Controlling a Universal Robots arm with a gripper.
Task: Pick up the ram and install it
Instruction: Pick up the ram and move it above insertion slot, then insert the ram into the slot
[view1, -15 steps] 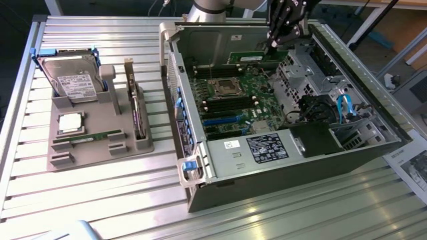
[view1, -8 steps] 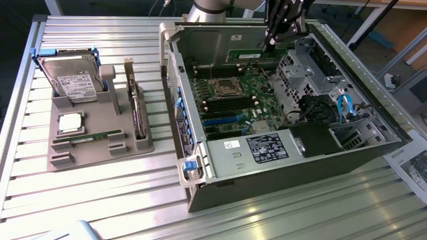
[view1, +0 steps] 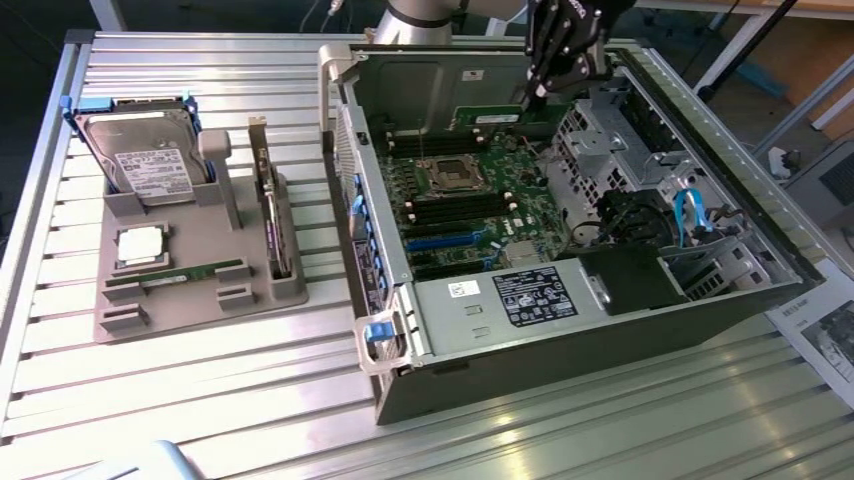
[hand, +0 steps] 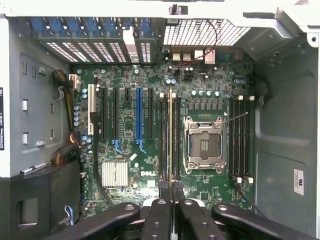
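My gripper (view1: 538, 95) hangs inside the open computer case, above the far part of the motherboard (view1: 467, 200). It is shut on the ram (hand: 170, 135), a thin stick seen edge-on in the wrist view, running out from between the black fingertips (hand: 161, 192). The ram hovers over the long black memory slots (hand: 163, 145) beside the silver processor socket (hand: 204, 145). In the exterior view the ram (view1: 491, 115) appears as a green strip just below the gripper. It does not touch a slot.
More memory slots (hand: 240, 137) lie on the socket's other side. On the exterior view's left, a grey tray (view1: 200, 300) holds a hard drive (view1: 147, 160), a square processor chip (view1: 140, 245), an upright card (view1: 274, 215) and another green stick (view1: 174, 272). Case walls and a drive cage (view1: 627, 130) flank the gripper.
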